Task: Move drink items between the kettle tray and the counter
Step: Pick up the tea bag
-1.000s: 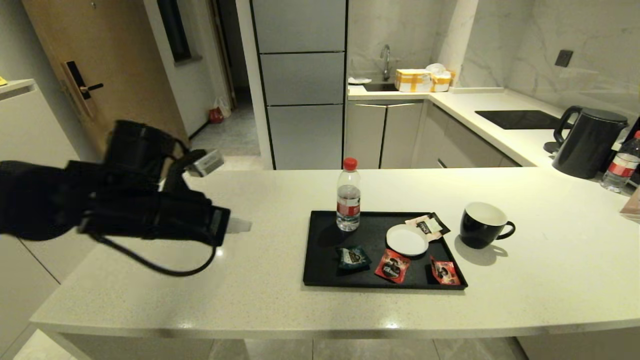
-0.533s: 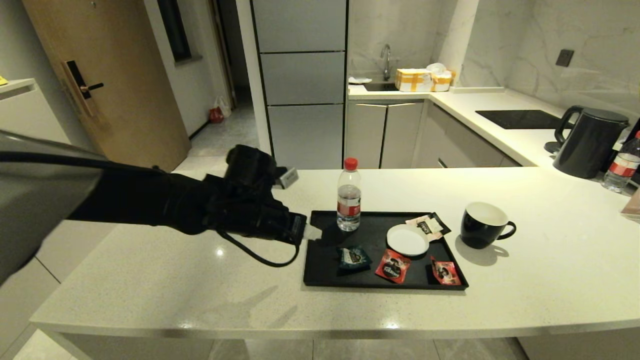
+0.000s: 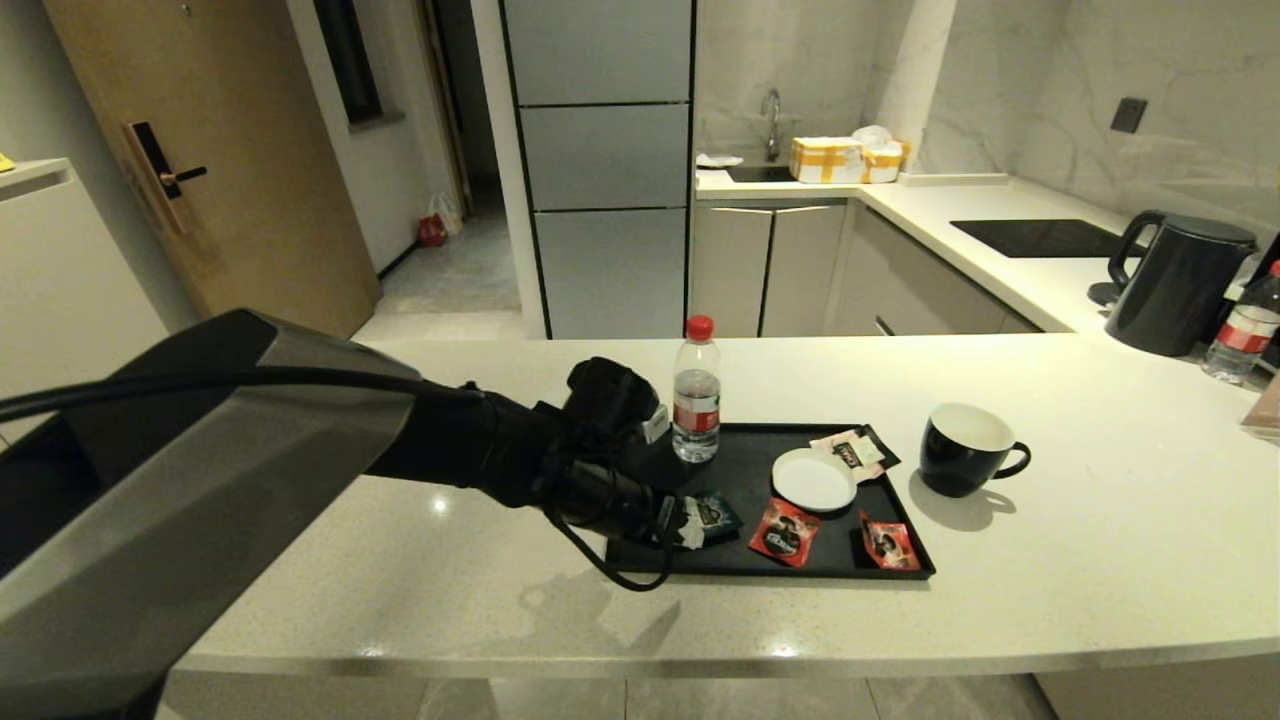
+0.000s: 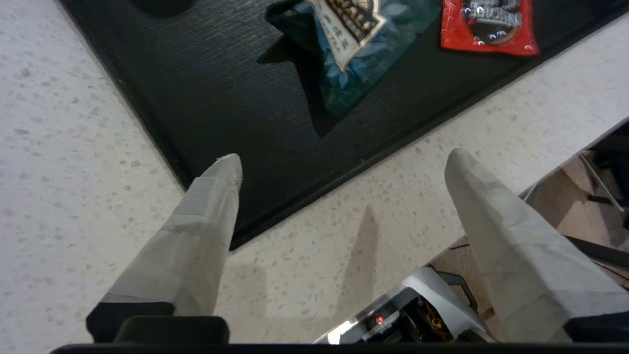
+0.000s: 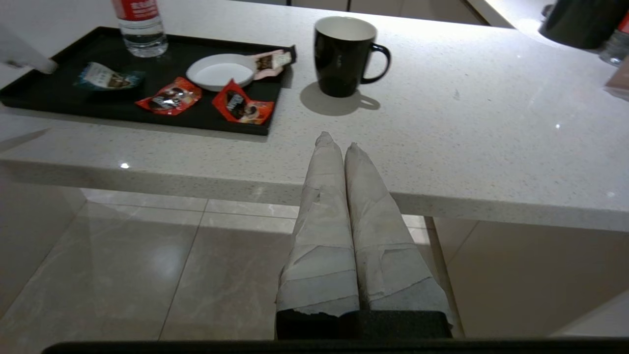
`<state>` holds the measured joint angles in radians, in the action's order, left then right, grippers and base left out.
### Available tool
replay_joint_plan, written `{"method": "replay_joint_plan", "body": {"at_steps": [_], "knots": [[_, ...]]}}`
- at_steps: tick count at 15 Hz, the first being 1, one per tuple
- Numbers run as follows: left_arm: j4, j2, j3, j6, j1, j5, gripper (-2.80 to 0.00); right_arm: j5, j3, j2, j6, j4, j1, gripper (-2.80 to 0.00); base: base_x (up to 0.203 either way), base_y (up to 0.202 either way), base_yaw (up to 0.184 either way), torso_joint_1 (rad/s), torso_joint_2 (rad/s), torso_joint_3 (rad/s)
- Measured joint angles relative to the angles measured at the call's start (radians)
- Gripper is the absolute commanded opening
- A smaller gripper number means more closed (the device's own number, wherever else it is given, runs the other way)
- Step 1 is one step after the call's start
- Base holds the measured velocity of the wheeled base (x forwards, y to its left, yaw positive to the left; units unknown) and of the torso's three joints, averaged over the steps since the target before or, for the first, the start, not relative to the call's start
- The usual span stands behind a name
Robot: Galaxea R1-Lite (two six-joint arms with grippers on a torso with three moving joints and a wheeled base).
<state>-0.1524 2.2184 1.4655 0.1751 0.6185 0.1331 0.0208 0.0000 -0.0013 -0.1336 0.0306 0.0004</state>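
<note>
Where left gripper (image 4: 339, 164) gapes, teal sachet (image 4: 351, 46) just beyond

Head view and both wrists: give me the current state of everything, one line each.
left gripper: open, over tray corner
right gripper: shut, parked above counter level
teal sachet: lying on tray
black mug: upright, empty, on counter
water bottle: capped, upright on tray
tray: flat on counter

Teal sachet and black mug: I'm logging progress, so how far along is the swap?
Nothing looks done: the teal sachet lies on the tray, the mug stands on the counter. The open left pincer hovers near the sachet. Both moves remain; the right pincer is shut, parked.
</note>
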Motion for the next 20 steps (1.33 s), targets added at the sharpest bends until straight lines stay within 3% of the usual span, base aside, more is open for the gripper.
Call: {"method": "replay_joint_plan", "body": {"at_steps": [2, 10, 12, 17, 20], "knots": [[-0.012, 0.05, 0.059, 0.01, 0.024, -0.039, 0.0, 0.0, 0.0, 0.0, -0.001, 0.0, -0.001, -2.8, 0.0, 0.0, 0.0, 0.0, 0.0, 0.0], [-0.001, 0.18, 0.191, 0.021, 0.054, -0.065, 0.0, 0.0, 0.0, 0.0, 0.0, -0.001, -0.001, -2.8, 0.0, 0.0, 0.0, 0.0, 0.0, 0.0], [0.001, 0.215, 0.255, 0.045, 0.051, -0.108, 0.0, 0.0, 0.0, 0.0, 0.0, 0.0, -0.001, -2.8, 0.0, 0.0, 0.0, 0.0, 0.0, 0.0], [0.003, 0.255, 0.321, 0.085, 0.053, -0.123, 0.0, 0.0, 0.0, 0.0, 0.0, 0.0, 0.0, -2.8, 0.0, 0.0, 0.0, 0.0, 0.0, 0.0], [0.003, 0.275, 0.355, 0.105, 0.053, -0.165, 0.0, 0.0, 0.0, 0.0, 0.0, 0.0, 0.0, -2.8, 0.0, 0.0, 0.0, 0.0, 0.0, 0.0]]}}
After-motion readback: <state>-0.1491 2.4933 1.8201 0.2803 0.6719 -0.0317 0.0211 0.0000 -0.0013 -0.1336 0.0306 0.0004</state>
